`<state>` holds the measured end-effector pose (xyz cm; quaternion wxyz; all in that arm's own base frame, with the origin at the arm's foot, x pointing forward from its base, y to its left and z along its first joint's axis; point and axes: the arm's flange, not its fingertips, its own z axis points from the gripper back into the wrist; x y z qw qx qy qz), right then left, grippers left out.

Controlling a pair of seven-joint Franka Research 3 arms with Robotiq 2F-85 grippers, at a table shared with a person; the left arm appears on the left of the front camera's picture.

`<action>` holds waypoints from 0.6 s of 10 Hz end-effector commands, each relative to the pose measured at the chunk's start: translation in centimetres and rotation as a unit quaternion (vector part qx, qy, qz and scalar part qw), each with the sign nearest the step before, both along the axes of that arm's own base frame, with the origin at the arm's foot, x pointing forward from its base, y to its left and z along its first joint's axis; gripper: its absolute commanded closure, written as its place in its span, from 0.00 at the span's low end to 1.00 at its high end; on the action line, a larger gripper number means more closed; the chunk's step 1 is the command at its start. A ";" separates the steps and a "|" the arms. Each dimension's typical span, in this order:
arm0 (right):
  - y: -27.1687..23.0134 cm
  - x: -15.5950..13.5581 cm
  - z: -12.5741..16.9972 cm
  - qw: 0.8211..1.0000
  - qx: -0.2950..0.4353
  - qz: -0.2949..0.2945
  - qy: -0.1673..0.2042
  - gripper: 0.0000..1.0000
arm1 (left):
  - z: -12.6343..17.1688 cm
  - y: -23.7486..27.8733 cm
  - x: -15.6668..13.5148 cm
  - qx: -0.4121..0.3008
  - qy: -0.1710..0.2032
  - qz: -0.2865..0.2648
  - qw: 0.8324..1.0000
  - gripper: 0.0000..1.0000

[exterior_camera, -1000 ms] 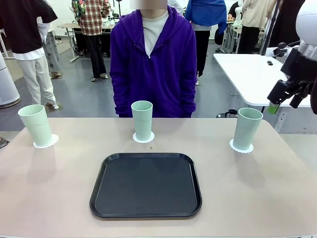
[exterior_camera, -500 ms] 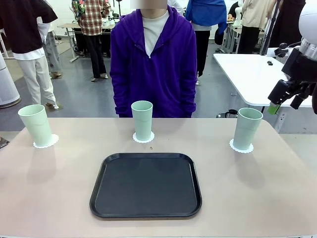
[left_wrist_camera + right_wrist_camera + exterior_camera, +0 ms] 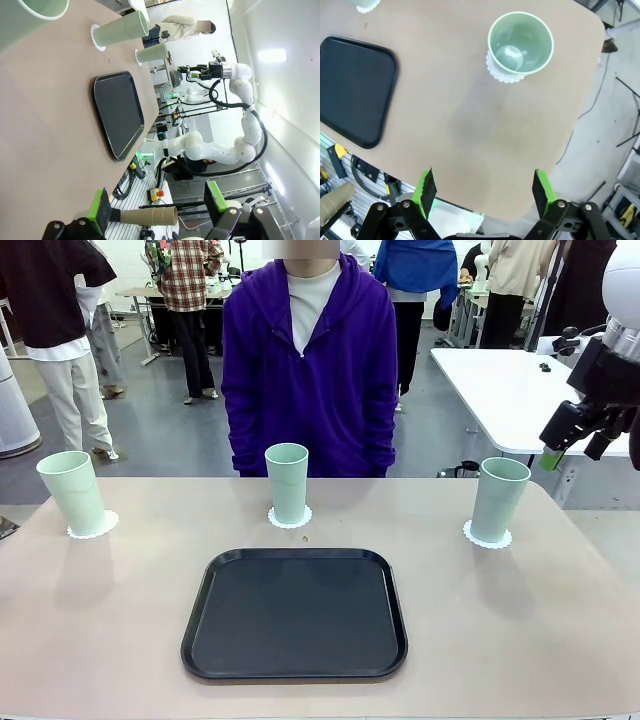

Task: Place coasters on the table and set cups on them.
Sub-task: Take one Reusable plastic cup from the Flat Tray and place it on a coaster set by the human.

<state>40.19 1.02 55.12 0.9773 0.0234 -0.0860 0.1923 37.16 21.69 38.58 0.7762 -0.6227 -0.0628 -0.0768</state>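
Beyond the far edge of the beige tabletop [image 3: 120,640] a person in a purple hoodie [image 3: 308,370] stands facing the robot, with other people and a white table [image 3: 510,390] farther back in the room. On the tabletop, 3 mint-green cups already stand upright, each on its own lacy white coaster: the left cup [image 3: 72,492] on the left coaster [image 3: 92,525] near the far left corner, the middle cup [image 3: 288,483] on the middle coaster [image 3: 290,517] by the far edge just beyond the empty black tray [image 3: 295,612], and the right cup [image 3: 499,499] on the right coaster [image 3: 487,535] near the far right corner. The right end effector [image 3: 580,435] hangs in the air above and to the near side of the right cup, well apart from it; the right wrist view shows its green-padded fingers [image 3: 427,187] spread wide and holding nothing, with the cup's open mouth and the coaster's scalloped rim visible below. The left end effector [image 3: 155,210] is also spread wide and empty, off the tabletop's left side. By the look of it, the placing is done and what remains is a clean retreat. Doing that well means lifting the right arm up and away from the right cup before any sideways travel, since these tall, light tumblers would likely tip at a slight nudge, and keeping both end effectors clear of the far edge where the person stands.
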 end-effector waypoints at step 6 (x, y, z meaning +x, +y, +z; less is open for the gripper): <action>-8.2 -0.6 0.4 0.967 0.240 -0.074 0.034 0.00 | 0.2 0.2 -0.1 -0.001 -0.004 0.001 1.000 0.00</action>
